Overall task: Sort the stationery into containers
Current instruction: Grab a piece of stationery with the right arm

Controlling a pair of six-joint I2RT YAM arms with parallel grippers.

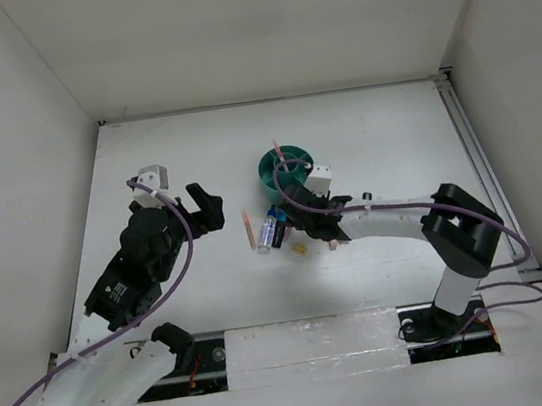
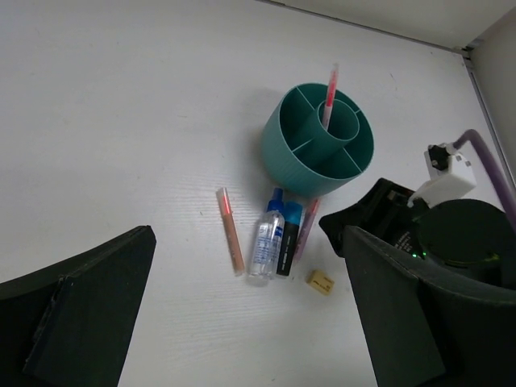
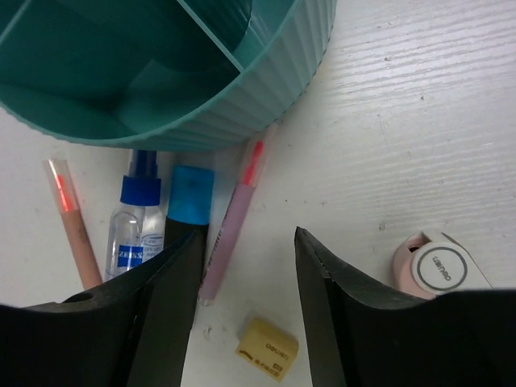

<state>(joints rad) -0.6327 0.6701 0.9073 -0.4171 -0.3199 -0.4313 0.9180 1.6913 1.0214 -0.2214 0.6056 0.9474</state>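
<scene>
Right now the right gripper (image 3: 247,242) hangs low over the table with its jaws spread and nothing between them but air. It straddles the slim pale-pink plastic highlighter (image 3: 232,216), which lies flat directly below. The far end of that highlighter tucks up against the ribbed wall of the round teal plastic organizer (image 3: 201,89), so it's tight at that end.

Just to its left lie the dark marker with the bright blue cap (image 3: 189,201), the clear blue-capped spray bottle (image 3: 132,234) and a thin salmon-pink pencil (image 3: 72,230). They are nearly parallel and close together. The small tan block (image 3: 268,348) sits nearer the arm, apart from the row, and a pink rounded piece with a white disc (image 3: 439,266) rests off to the right.

On progress, I'd call it early. One salmon-pink pencil standing in the central cup (image 2: 330,90) is the only item I can see sorted. The ring compartments in view look bare, and six pieces are left on the table.

The left gripper (image 1: 209,208), also wide open and holding nothing, hovers well to the left of the cluster.

For room, the white table (image 1: 394,145) has bare surface left of the pencil and beyond the organizer. The white enclosure walls (image 1: 41,144) stand well apart from everything. The real squeeze, I judge, is beside the organizer, where neighbouring items crowd the fingers.
</scene>
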